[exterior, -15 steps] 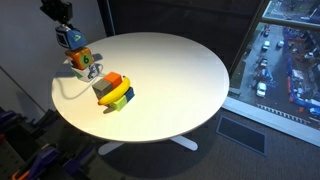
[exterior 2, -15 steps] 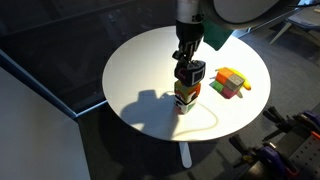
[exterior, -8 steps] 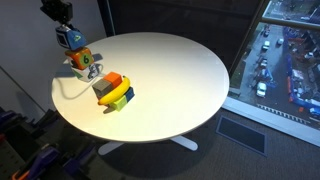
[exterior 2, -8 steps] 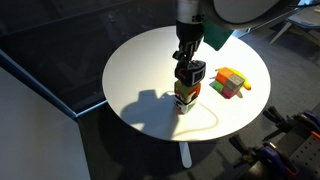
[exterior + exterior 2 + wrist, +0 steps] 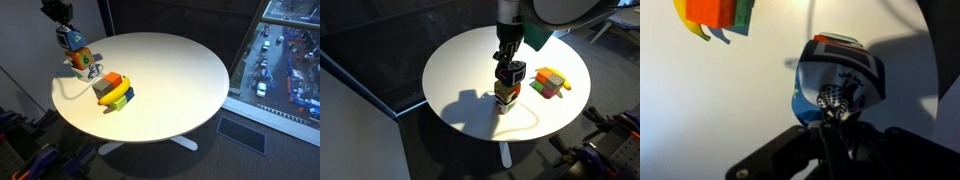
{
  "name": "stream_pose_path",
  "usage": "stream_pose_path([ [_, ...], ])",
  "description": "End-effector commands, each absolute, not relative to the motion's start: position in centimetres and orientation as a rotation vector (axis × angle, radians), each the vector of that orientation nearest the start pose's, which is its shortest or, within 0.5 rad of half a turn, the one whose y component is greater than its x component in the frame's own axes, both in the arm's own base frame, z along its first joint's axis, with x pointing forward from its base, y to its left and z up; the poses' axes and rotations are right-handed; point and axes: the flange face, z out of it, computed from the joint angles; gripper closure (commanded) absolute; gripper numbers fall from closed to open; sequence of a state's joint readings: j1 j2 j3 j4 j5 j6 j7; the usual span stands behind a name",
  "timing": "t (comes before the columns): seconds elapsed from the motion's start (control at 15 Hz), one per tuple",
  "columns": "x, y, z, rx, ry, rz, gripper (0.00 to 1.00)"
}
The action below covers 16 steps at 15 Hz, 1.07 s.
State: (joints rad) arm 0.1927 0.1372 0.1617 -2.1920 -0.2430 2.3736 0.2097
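Wrist view: end effector point(image 5: 830, 116) clenched on the toy point(image 5: 845, 72); it grips it. Nothing has moved in the last second, so I judge the handling paused. Toy stands near the desk point(image 5: 170, 70) edge, blocks point(image 5: 115, 92) just beside.

A round white tabletop point(image 5: 175, 70) filled part of both exterior views. Close to its edge sat a small pile of toy blocks point(image 5: 114, 91), orange and grey on top, with yellow, green and blue beneath, the pieces touching. The wrist view showed only the pile's orange, green and yellow corner. Beyond the tabletop, a window point(image 5: 290, 55) looked down on a street with cars. A vent point(image 5: 241, 134) lay in the dark floor.
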Motion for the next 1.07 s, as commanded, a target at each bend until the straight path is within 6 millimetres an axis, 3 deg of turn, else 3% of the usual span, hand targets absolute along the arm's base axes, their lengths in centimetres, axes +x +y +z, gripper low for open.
stream_pose_path([
  [0.0, 52.0, 18.9, 32.9, -3.233, -0.498, -0.158, 0.95],
  [1.0, 52.3, 18.8, 31.4, -3.236, -0.496, -0.129, 0.95],
])
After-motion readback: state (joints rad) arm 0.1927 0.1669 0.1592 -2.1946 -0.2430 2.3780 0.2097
